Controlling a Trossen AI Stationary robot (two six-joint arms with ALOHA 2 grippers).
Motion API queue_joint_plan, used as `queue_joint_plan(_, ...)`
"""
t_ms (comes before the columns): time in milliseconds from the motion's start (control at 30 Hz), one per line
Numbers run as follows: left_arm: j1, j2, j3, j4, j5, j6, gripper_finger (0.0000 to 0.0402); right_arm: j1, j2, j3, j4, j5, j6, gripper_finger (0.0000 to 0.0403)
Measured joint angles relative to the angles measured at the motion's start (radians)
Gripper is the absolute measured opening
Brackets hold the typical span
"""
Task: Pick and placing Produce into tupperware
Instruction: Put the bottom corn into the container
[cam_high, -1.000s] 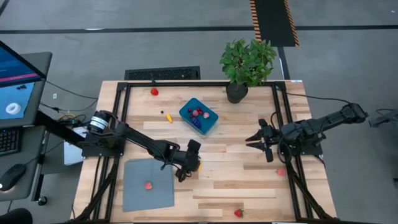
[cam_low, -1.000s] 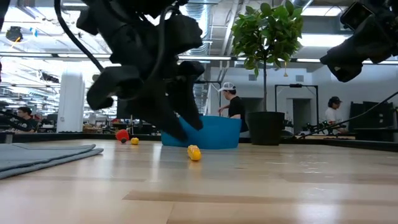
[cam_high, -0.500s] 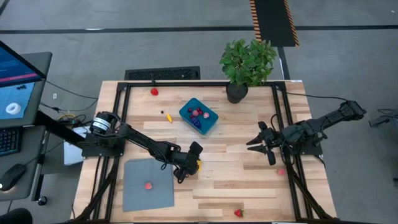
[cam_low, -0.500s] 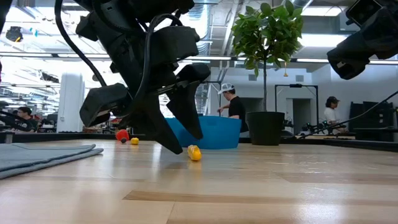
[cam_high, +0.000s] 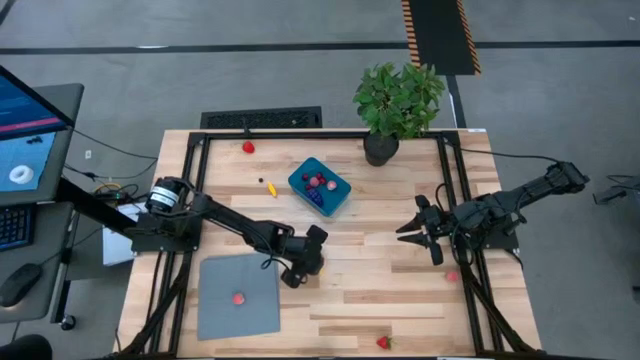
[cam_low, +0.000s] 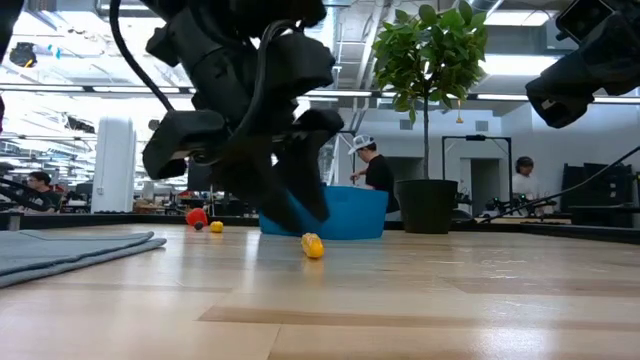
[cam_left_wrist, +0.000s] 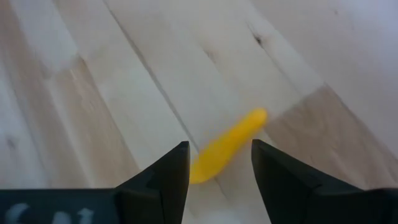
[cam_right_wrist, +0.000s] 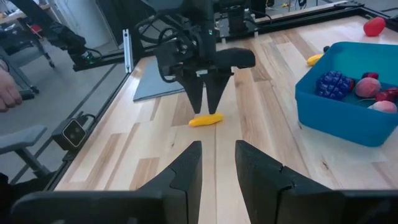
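A small yellow produce piece lies flat on the wooden table, also visible in the low view and the right wrist view. My left gripper hangs over it, open and pointing down, with one finger on either side of it and no touch that I can see. The teal tupperware stands farther back and holds purple, pink and red produce. My right gripper waits open at the table's right side, facing the left gripper.
A grey sheet at the near left carries one red piece. Loose produce lies at the far edge, beside the tupperware, at the near edge and by the right arm. A potted plant stands at the far edge.
My left gripper has barely moved and is still over the yellow piece. Half a second ago its fingertips were already over the piece. The yellow piece has stayed where it was.
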Motion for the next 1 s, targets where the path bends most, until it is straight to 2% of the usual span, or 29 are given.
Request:
queue_joint_plan(100,0.002,0.003,-0.001,-0.037,0.023,-0.003,0.0159,0.000,0.000,0.000,0.000,0.000,0.007,0.0118)
queue_joint_plan(367,0.003,0.073,0.007,0.021,0.026,-0.016,0.0155,0.000,0.000,0.000,0.007,0.000,0.012,0.0118)
queue_joint_plan(567,0.004,0.069,0.008,0.017,0.031,-0.129,0.0148,0.000,0.000,0.000,0.007,0.000,0.011,0.0118)
queue_joint_plan(667,0.006,0.069,0.008,-0.004,0.049,-0.163,0.0120,0.000,0.000,0.000,0.007,0.000,0.011,0.0118)
queue_joint_plan(867,0.019,0.061,0.006,-0.005,0.056,-0.269,0.0021,0.000,0.000,0.000,0.007,0.000,0.018,0.0118)
queue_joint_plan(933,0.030,0.054,0.004,0.004,0.076,-0.275,0.0012,0.000,0.000,0.000,0.007,0.000,0.018,0.0118)
queue_joint_plan(1000,0.047,0.044,0.001,0.021,0.113,-0.306,0.0020,0.000,0.000,0.000,0.007,0.000,0.018,0.0118)
